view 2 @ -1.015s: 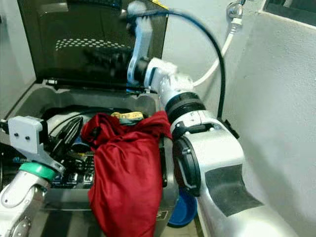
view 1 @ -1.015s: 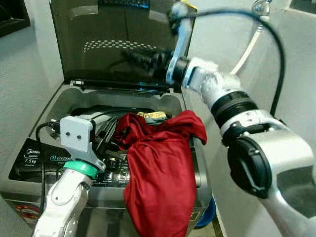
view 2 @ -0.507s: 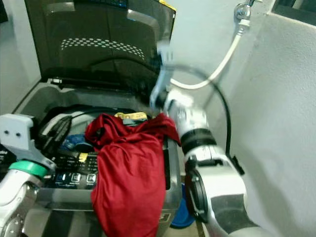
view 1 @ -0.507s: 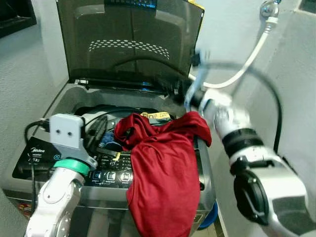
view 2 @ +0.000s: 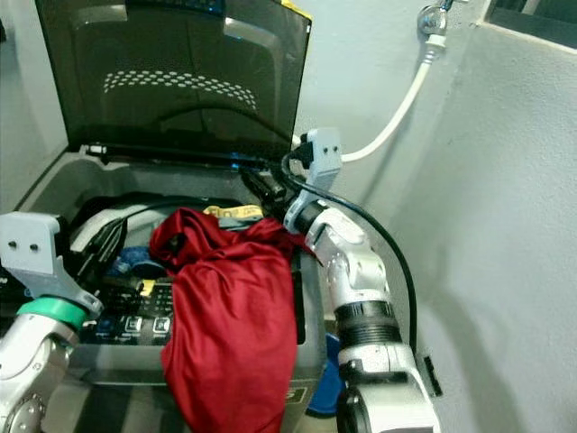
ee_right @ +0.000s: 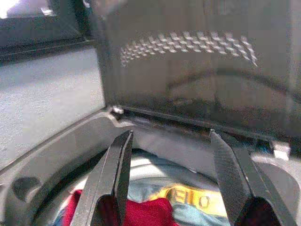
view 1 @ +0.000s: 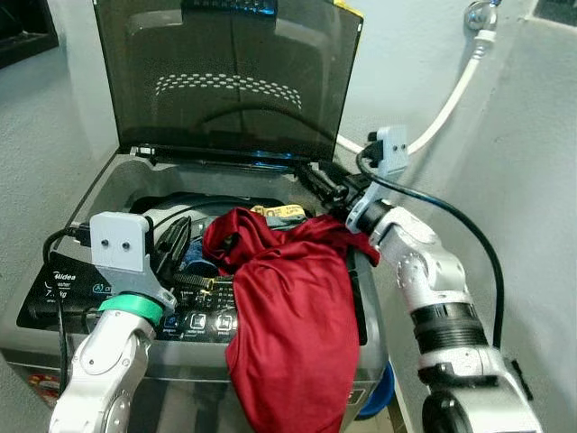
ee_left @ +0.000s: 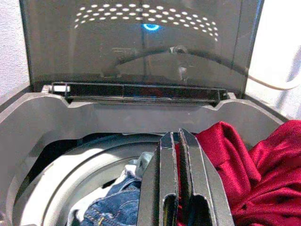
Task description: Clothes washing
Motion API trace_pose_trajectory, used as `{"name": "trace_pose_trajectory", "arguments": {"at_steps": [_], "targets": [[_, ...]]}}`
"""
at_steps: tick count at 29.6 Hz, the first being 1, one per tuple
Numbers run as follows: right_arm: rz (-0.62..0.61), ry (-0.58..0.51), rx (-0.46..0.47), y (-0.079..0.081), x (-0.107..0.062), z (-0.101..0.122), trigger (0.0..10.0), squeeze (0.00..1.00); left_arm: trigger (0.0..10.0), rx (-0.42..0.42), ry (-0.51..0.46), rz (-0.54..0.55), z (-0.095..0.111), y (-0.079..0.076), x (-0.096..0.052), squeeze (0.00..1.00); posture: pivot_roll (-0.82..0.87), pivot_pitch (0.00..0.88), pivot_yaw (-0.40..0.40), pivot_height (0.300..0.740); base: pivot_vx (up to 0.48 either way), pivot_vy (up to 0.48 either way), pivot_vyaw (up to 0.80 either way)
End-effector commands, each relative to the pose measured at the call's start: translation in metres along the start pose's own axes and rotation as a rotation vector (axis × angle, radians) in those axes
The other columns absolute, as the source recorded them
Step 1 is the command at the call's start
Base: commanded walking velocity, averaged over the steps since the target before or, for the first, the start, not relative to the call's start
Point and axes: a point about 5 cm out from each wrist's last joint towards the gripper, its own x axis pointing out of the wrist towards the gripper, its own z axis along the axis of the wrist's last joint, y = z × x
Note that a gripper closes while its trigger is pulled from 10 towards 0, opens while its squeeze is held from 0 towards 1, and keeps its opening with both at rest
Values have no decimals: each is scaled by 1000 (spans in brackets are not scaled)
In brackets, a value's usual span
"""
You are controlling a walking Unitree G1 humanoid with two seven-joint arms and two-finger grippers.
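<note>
My right hand (view 1: 317,183) hangs open above the washing machine (view 1: 122,185); my left hand (ee_left: 179,155), closed, is beside the red garment (view 1: 288,311).

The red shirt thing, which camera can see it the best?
The left eye view: there the red cloth shows whole, draped over the washing machine's front edge and hanging down. The right eye view shows much the same. The left wrist view catches its upper folds; the right wrist view catches a small red patch.

washer panel (view 1: 63,287) — "midea", "7.5 kg", "one touch"
</note>
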Motion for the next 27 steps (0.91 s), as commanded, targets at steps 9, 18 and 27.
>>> {"name": "trace_pose_trajectory", "arguments": {"at_steps": [9,18,27], "targets": [[-8,-20,62,8,-5,2,10000,0,10000,-19,-32,-41,5,-7,0,0,25,34,-44,740,0,427,-711],[5,-10,50,21,-6,3,10000,0,10000,15,-51,-35,9,-6,-4,0,30,36,-51,740,0,160,0],[26,16,52,26,-8,3,10000,0,10000,39,-42,-32,8,-7,-5,0,34,39,-56,740,0,0,0]]}}
